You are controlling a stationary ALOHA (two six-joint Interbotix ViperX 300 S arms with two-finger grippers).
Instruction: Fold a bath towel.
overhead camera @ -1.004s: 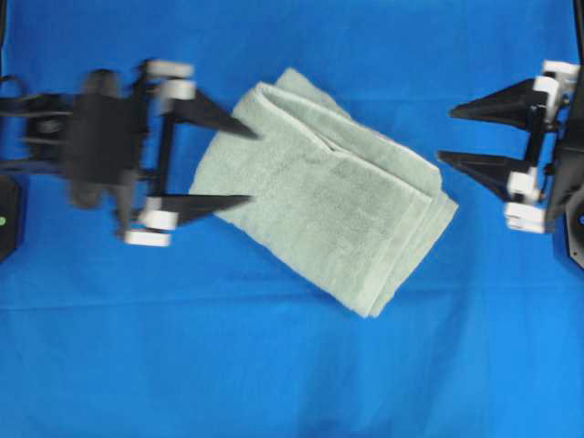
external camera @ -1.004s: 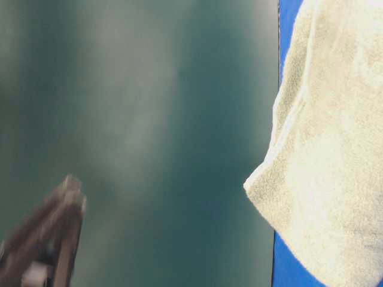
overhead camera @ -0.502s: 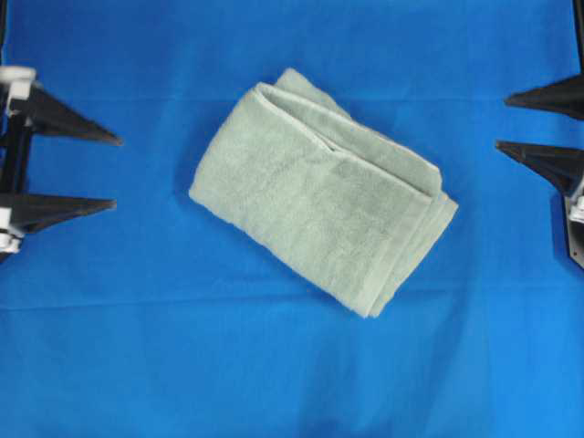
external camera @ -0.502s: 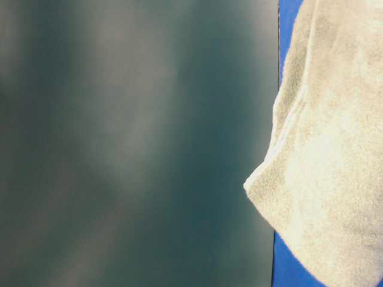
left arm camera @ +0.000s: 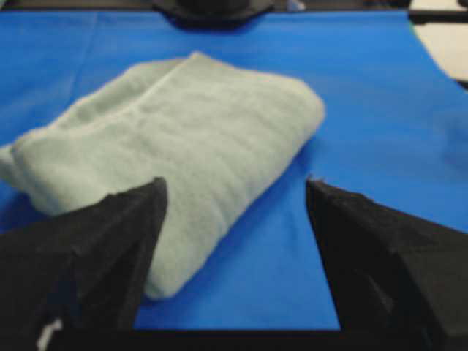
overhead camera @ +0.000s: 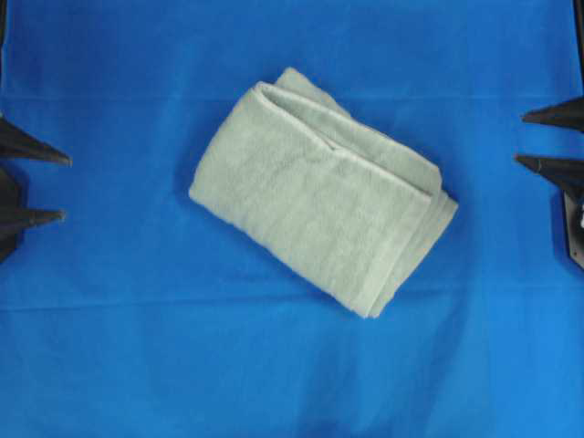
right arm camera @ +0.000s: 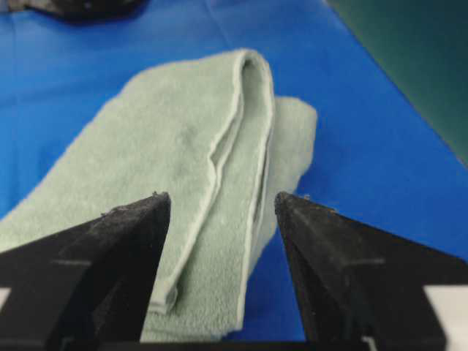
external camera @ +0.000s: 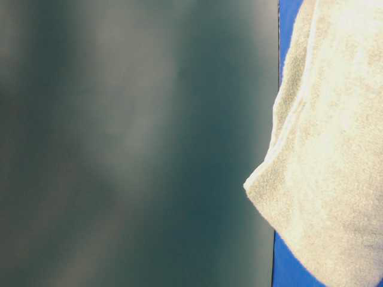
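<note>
Bath towel [overhead camera: 324, 192]: pale grey-green terry, folded into a thick oblong packet, flat on the blue cloth [overhead camera: 274, 365] over the counter, lying on a slant in the overhead view, between the two grippers and well apart from both. Rounded fold toward the left gripper [overhead camera: 46, 187]; stacked layered edges and hems toward the right gripper [overhead camera: 538, 139]. Left gripper at the left border of the overhead view, only two black fingertips [overhead camera: 41, 155] visible, spread wide, nothing between them, pointed toward the towel. From the left wrist view, towel [left arm camera: 183, 139] ahead of the parted fingers [left arm camera: 110, 241], mostly ahead and to the left of the gap, rounded corner nearest, not touching. Right gripper at the right border of the overhead view, likewise released, two dark tips [overhead camera: 552, 167] spread and empty, aimed at the towel. From the right wrist view, towel [right arm camera: 190, 146] straight ahead of the open gripper [right arm camera: 223, 201], several folded layers and a stitched hem running away from it, bare blue cloth on either side. In the table-level view, blurred dark green surface [external camera: 131, 143] over most of the frame, towel corner [external camera: 323, 179] close up at the right edge over a strip of blue cloth.
</note>
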